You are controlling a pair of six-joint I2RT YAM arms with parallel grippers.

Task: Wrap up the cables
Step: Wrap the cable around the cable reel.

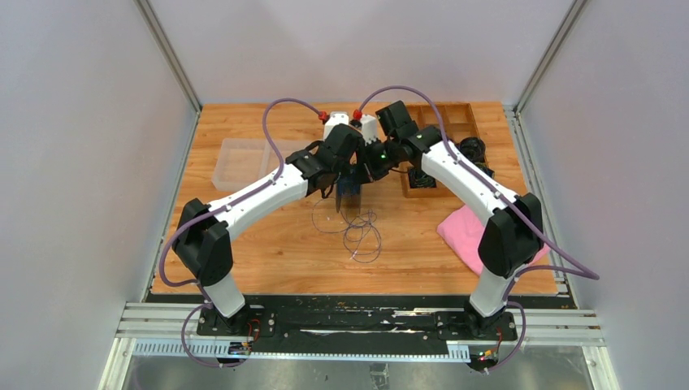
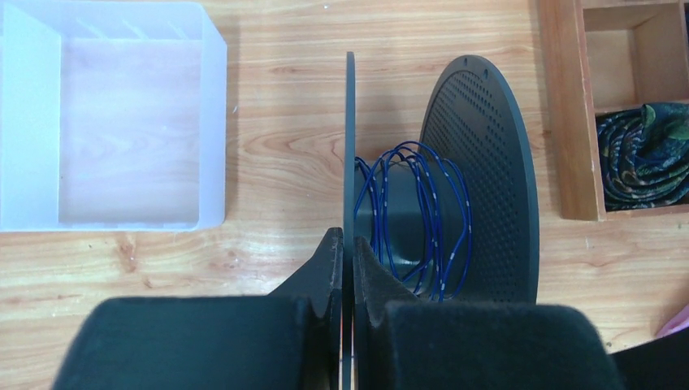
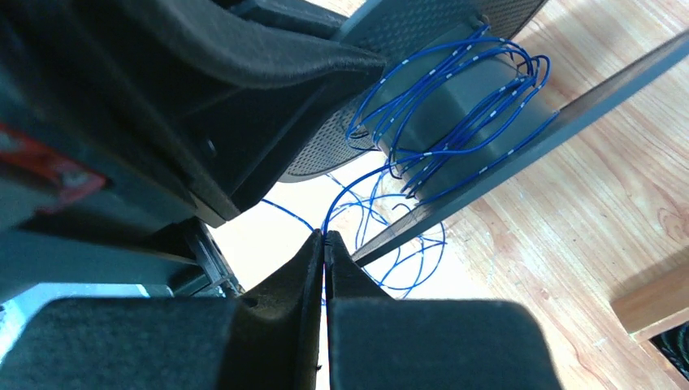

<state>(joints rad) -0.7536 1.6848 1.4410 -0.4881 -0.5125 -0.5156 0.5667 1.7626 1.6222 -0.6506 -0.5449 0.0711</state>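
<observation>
While both arms meet over the middle of the overhead view, the left tool [image 2: 345,272] is seen clamped almost shut on the thin near flange [image 2: 350,146] of a dark spool [image 2: 487,162], with the flange edge pinched between its two pads. And there's the cable [image 2: 421,203]: thin and blue, wound in several loose turns around the spool's hub, between the thin flange and the perforated one, at the centre of the left wrist view. In the right wrist view, the right tool [image 3: 325,244] is fully closed, and a single strand of the cable is nipped at its very tips, lower middle of the frame. That strand can be followed up to the hub at upper right. More cable is seen lying in slack loops on the wooden surface [image 1: 268,244], just below the spool in the overhead view. A clear plastic tray [image 2: 213,122] is seen at upper left of the left wrist view and a wooden compartment box [image 2: 569,122] at right, with a coiled dark cable tucked in one compartment. A pink cloth [image 1: 467,231] is spotted at the lower right of the surface.
</observation>
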